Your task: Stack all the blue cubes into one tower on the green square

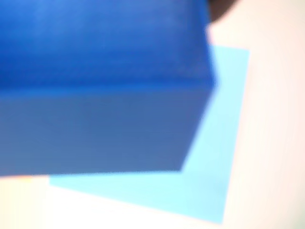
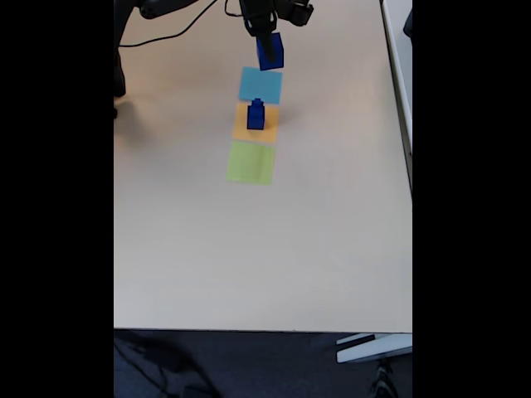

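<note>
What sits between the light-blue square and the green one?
In the fixed view, the orange square lies between them, with a small stack of blue cubes on it.

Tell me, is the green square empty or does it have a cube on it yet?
Empty. In the fixed view the green square is bare; two stacked blue cubes sit on the orange square.

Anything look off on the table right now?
Yes: the green square is bare, while a small stack of blue cubes stands on the orange square. The gripper holds another cube above the light-blue square.
</note>
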Tool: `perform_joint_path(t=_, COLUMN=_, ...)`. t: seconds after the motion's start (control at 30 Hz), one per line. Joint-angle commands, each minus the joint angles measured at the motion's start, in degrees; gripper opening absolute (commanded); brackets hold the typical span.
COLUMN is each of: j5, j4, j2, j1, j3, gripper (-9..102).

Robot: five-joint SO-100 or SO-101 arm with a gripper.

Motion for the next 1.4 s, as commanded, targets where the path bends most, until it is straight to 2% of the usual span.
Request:
perform_joint_path(t=0.0, j5=-2.72, j4=0.18, j2=11.07, j1=1.49, j3=-0.26, gripper=11)
perform_joint_path(t=0.3, j5=-7.91, j4=-0.26, j2=19.16, j1=8.44, j3=4.48, gripper=11)
perform_joint_path(t=0.67, j5=-12.48, j4=-0.7, j2=20.21, j1=17.4, j3=11.51, gripper=11)
perform_joint_path(t=1.37, j5=-21.97, j4=-14.85, j2=17.58, j1=27.25, j3=28.21, gripper=12)
